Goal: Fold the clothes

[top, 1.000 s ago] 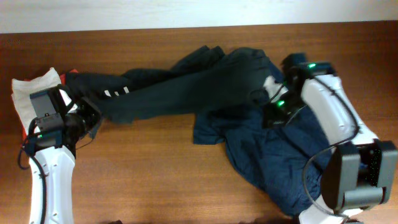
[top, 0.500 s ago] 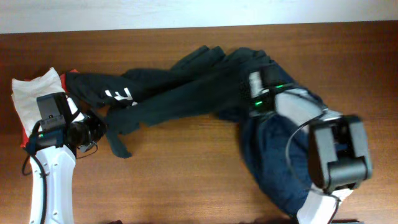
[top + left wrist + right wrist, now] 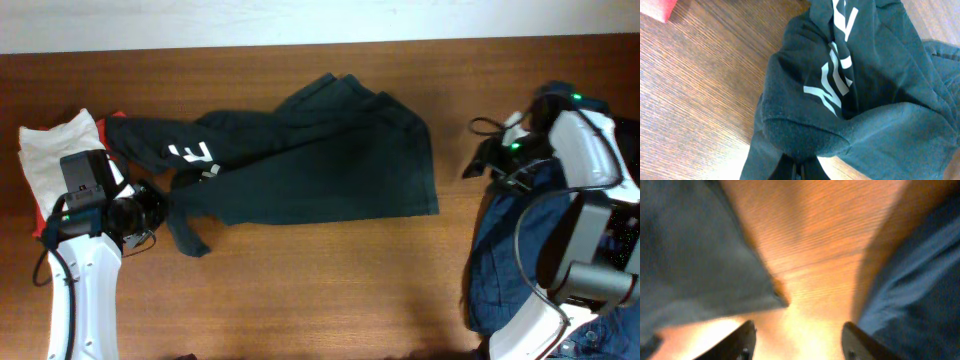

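**Dark garment spread mid-table, left jaws pinching its sleeve end**

The dark garment [image 3: 310, 160] lies across the middle of the table [image 3: 300, 300], its body opened out fairly flat toward the right and its narrower part trailing left. White lettering [image 3: 192, 153] shows on that left part, and the left wrist view shows the same print on a rumpled fold. One loose end droops toward the near edge, just beside the left gripper [image 3: 150, 210].

The left gripper sits at the garment's left end. In its wrist view the fingers are clenched together on a thick fold of the dark fabric, which bulges over them.

The right gripper [image 3: 485, 165] hovers off the garment's right edge, between it and a blue garment [image 3: 510, 270] heaped along the table's right side. The right wrist view is blurred, but its jaws are spread wide with nothing between them, bare wood below.

At the far left lie a white cloth [image 3: 45, 150] and a red item [image 3: 115, 118], mostly hidden.
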You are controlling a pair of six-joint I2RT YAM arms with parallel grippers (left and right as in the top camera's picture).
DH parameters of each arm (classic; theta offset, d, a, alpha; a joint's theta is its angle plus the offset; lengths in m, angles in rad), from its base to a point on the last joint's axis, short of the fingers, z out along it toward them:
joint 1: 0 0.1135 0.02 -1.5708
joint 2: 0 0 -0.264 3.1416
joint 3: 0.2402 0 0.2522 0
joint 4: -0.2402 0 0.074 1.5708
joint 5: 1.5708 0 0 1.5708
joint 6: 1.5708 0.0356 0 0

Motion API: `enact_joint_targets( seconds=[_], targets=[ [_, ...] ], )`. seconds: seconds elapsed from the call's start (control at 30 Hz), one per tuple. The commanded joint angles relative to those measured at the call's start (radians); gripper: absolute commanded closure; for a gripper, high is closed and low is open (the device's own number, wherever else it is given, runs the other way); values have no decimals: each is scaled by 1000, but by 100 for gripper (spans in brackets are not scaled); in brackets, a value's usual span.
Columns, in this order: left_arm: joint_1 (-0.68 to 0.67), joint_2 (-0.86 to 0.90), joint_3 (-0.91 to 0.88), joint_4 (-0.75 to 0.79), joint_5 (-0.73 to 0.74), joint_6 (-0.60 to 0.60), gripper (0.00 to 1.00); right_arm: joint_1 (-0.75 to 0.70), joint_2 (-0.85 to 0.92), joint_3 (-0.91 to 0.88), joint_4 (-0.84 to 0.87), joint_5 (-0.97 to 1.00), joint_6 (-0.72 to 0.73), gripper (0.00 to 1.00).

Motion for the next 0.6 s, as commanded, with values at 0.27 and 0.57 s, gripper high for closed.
enact_joint_targets(
  seconds=[0.27, 0.57],
  targets=[
    [3, 1, 8, 2, -18, 36, 99, 219, -25, -355, 333, 62, 260, 38],
    [3, 2, 8, 1, -18, 36, 99, 267, -25, -372, 437, 89, 260, 80]
  ],
)
